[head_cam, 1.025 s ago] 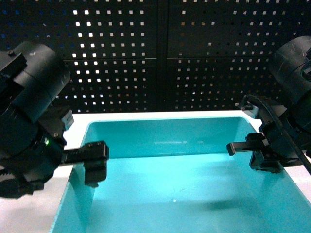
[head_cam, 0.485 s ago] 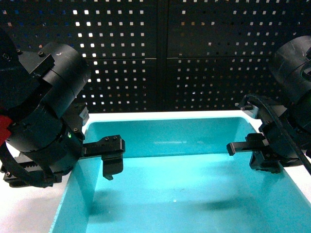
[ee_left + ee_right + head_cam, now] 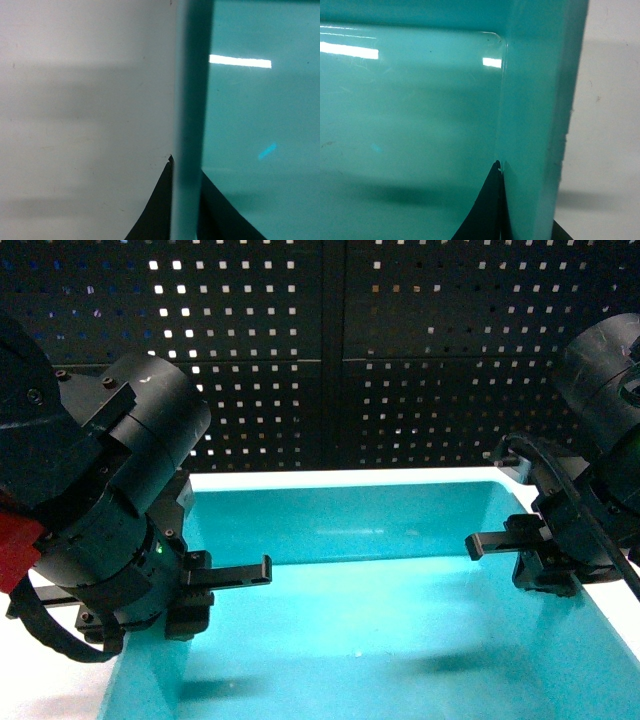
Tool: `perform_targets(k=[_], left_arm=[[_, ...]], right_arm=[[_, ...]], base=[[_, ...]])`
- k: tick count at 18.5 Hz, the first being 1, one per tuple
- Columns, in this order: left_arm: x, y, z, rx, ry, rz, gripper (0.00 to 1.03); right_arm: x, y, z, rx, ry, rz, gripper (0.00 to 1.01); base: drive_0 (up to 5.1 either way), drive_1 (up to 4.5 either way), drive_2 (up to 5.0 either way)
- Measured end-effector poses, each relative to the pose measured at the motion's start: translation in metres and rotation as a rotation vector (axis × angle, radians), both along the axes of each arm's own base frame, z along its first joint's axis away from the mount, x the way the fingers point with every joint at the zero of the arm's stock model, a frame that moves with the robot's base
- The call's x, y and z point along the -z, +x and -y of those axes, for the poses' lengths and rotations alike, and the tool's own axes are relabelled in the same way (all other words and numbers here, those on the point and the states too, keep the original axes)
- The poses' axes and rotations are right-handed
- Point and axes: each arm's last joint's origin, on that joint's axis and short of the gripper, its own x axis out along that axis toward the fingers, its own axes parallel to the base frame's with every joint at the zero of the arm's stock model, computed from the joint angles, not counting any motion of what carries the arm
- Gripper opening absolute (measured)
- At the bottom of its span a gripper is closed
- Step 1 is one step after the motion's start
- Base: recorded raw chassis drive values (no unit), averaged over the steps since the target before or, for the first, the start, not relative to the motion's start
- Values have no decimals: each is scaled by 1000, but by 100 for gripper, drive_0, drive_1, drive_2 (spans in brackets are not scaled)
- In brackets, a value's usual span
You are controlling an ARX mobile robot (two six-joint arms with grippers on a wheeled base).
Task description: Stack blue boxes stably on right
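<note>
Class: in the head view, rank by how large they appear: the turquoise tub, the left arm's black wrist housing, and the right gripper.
1. Turquoise tub, filling the lower frame.
2. Left arm's black wrist housing, though nearness to the camera enlarges it.
3. Right gripper, smallest.

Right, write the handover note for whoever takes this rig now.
Left end effector: straddles the left wall of the light turquoise plastic tub; closure unclear.
Right end effector: straddles the tub's right wall; closure unclear.
Tub: empty, apparently resting on the white table, centred ahead of the robot.
Done: both arms placed at the walls.
Left: confirm both grips, lift, carry right, stack. No second tub in view.
</note>
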Motion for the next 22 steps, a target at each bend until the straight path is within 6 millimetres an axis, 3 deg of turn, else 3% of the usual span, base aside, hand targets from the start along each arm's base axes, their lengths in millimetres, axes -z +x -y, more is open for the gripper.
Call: perform_targets(k=[5,16,19,22], left_arm=[[-1,-5,-12,12,7,93,7],[-2,-5,-12,21,13,94,7],[-16,-1,-11,21,-5,59,7],[-64,14,-16,4,-81,83,7]], right_arm=[[0,-1,-3,-14,21,-4,2],[-2,-3,-6,-15,25,-15,2],[-20,-8,-7,24,36,-64,2],[-74,-4,-6,53,80,-1,2]], base=[[0,0,0],[0,0,0],[0,0,0],[0,0,0]])
